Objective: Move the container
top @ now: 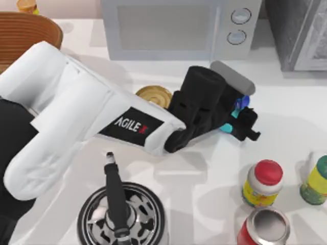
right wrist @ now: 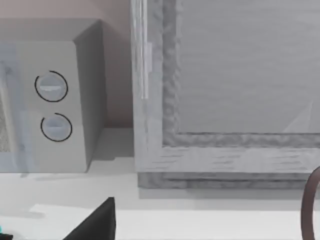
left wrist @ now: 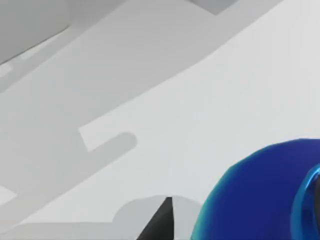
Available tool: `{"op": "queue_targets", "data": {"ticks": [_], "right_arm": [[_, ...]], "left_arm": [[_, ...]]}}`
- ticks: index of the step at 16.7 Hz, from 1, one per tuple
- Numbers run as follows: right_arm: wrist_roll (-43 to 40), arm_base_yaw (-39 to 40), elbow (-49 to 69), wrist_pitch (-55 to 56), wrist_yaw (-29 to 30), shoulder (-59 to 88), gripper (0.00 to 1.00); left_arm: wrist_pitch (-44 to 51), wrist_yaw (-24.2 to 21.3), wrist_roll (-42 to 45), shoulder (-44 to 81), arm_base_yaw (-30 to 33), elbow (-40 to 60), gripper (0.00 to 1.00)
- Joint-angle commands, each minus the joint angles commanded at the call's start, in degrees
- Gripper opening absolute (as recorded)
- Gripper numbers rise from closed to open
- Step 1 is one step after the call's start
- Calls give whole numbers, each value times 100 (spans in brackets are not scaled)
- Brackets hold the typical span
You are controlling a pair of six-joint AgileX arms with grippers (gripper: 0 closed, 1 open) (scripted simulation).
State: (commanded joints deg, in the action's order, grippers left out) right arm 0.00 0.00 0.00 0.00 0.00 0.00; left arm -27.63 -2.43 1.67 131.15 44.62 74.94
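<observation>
Small teal-cyan bottle with a blue shoulder (top: 239,108) near the middle of the white table (top: 291,117), just in front of the grey microwave oven (top: 179,28) along the back edge, mostly covered from above by the black left gripper (top: 240,120). Fingers on either side of the bottle; whether clamped on it cannot be told. Round yellow tin can (top: 155,95) just left of the gripper, partly under the white AgileX arm. Toward the front right corner: yellow jar with a red lid (top: 262,183), red can with a silver top (top: 264,227), green-capped yellow bottle (top: 316,181) at the right edge. Near the front edge, a black-and-white speckled round holder (top: 122,219) with a black-handled utensil (top: 114,191) upright in it. Woven brown basket (top: 25,33) at the back left corner. From the left wrist, blue shoulder of the bottle (left wrist: 260,195) close up over bare tabletop. From the right wrist, the microwave's two dials (right wrist: 52,107) and a grey framed cabinet (right wrist: 225,90).
</observation>
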Motion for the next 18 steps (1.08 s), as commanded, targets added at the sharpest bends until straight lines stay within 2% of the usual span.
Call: {"op": "queue_targets", "data": {"ticks": [10, 14, 18], "right_arm": [[0, 0, 0, 0, 0, 0, 100], [0, 0, 0, 0, 0, 0, 100], [0, 0, 0, 0, 0, 0, 100]], "left_arm": [[-80, 94, -49, -210, -25, -89, 0], [-418, 556, -320, -1265, -405, -727, 0], [-690, 1176, -674, -2685, -1155, -1995, 0]]}}
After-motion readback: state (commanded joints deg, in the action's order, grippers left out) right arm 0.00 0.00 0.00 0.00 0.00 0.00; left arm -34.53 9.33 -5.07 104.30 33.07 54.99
